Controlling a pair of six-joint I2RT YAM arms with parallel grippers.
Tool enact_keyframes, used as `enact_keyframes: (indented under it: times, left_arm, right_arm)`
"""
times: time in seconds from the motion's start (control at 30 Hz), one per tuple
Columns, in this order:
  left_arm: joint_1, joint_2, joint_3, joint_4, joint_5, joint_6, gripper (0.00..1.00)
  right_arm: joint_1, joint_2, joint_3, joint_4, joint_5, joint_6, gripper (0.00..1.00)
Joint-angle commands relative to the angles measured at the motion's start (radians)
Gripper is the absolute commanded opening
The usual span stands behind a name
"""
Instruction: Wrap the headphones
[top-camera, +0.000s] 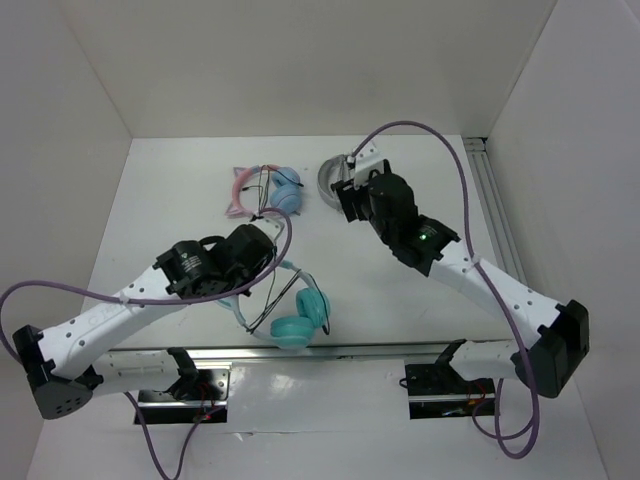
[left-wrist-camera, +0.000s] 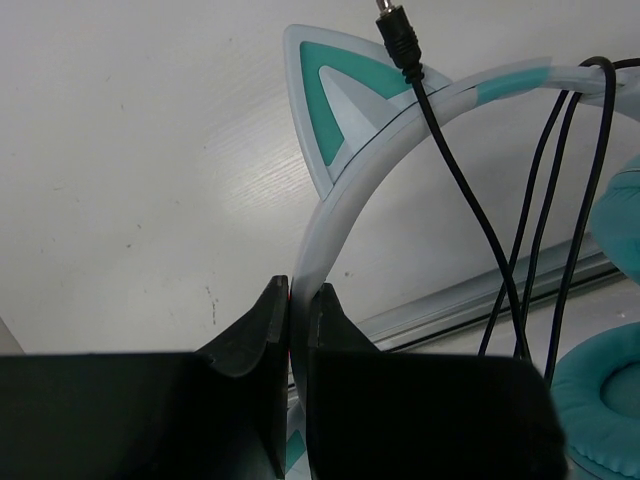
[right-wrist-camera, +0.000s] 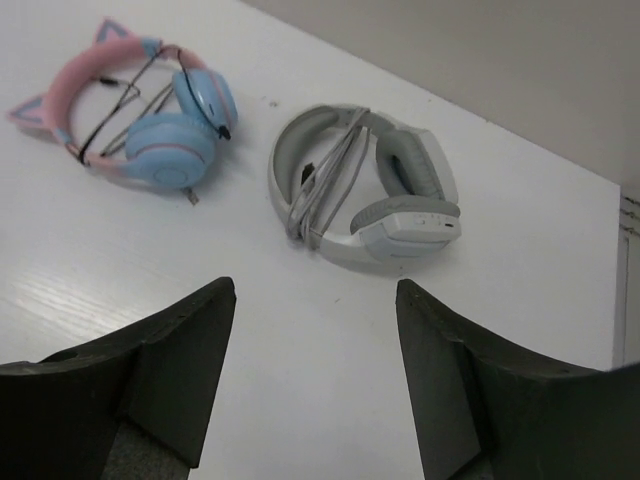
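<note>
The teal headphones (top-camera: 303, 315) hang in the air above the front part of the table, both ear cups toward the rail. My left gripper (top-camera: 243, 285) is shut on their pale headband (left-wrist-camera: 335, 215), just below a cat ear (left-wrist-camera: 330, 90). The thin black cable (left-wrist-camera: 470, 200) hangs in several strands across the headband, and its plug (left-wrist-camera: 398, 35) sticks up above the band. A teal ear cushion (left-wrist-camera: 600, 405) shows at the lower right of the left wrist view. My right gripper (top-camera: 350, 197) is open and empty over bare table (right-wrist-camera: 315, 300), well away from the teal headphones.
Pink-and-blue cat-ear headphones (top-camera: 263, 190) (right-wrist-camera: 150, 120) and grey-and-white headphones (top-camera: 333, 178) (right-wrist-camera: 370, 185) lie at the back, each with its cable wrapped round it. A metal rail (top-camera: 350, 350) runs along the near edge. White walls enclose the table.
</note>
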Motion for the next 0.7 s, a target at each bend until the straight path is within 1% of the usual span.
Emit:
enact_keyframes:
  times: [0.0, 0.03, 0.07, 0.1, 0.13, 0.17, 0.2, 0.23, 0.27, 0.3, 0.37, 0.4, 0.57, 0.6, 0.67]
  left_arm:
    - [-0.002, 0.013, 0.041, 0.148, 0.02, -0.062, 0.0]
    - [-0.002, 0.024, 0.057, 0.17, 0.056, -0.063, 0.0]
    - [-0.011, 0.042, 0.069, 0.191, 0.086, -0.063, 0.0]
    - [-0.011, 0.056, 0.078, 0.213, 0.086, -0.063, 0.0]
    - [-0.011, 0.075, 0.092, 0.239, 0.077, -0.072, 0.0]
    - [-0.011, 0.099, 0.11, 0.239, 0.077, -0.072, 0.0]
    - [0.001, 0.155, 0.12, 0.239, 0.077, -0.072, 0.0]
    - [0.001, 0.183, 0.12, 0.253, 0.086, -0.072, 0.0]
    - [0.026, 0.208, 0.12, 0.277, 0.086, -0.063, 0.0]
    - [0.035, 0.229, 0.12, 0.299, 0.086, -0.063, 0.0]
    - [0.067, 0.271, 0.101, 0.348, 0.101, -0.076, 0.0]
    - [0.099, 0.28, 0.081, 0.398, 0.113, -0.108, 0.0]
    - [0.187, 0.305, 0.025, 0.504, 0.074, -0.21, 0.0]
    - [0.222, 0.305, 0.006, 0.516, 0.063, -0.24, 0.0]
    - [0.265, 0.305, -0.015, 0.57, 0.072, -0.25, 0.0]
  right_arm:
    - [-0.012, -0.088, 0.115, -0.039, 0.027, 0.174, 0.73]
    - [-0.012, -0.1, 0.13, -0.075, 0.027, 0.199, 0.75]
    - [-0.012, -0.101, 0.146, -0.113, 0.054, 0.261, 0.77]
    - [0.018, -0.11, 0.158, -0.179, 0.069, 0.286, 0.79]
    - [0.038, -0.128, 0.17, -0.201, 0.092, 0.303, 0.86]
    - [0.087, -0.143, 0.17, -0.218, 0.167, 0.337, 0.91]
    - [0.112, -0.186, 0.17, -0.237, 0.2, 0.349, 0.93]
    - [0.132, -0.211, 0.17, -0.238, 0.223, 0.349, 0.95]
    - [0.149, -0.235, 0.17, -0.254, 0.241, 0.368, 0.97]
    - [0.173, -0.258, 0.17, -0.254, 0.231, 0.38, 0.99]
    - [0.183, -0.317, 0.17, -0.274, 0.194, 0.389, 0.99]
    - [0.198, -0.337, 0.17, -0.291, 0.185, 0.389, 0.99]
    - [0.209, -0.369, 0.146, -0.319, 0.165, 0.389, 0.99]
    - [0.209, -0.369, 0.146, -0.319, 0.154, 0.389, 0.99]
    - [0.209, -0.38, 0.117, -0.319, 0.154, 0.389, 0.99]
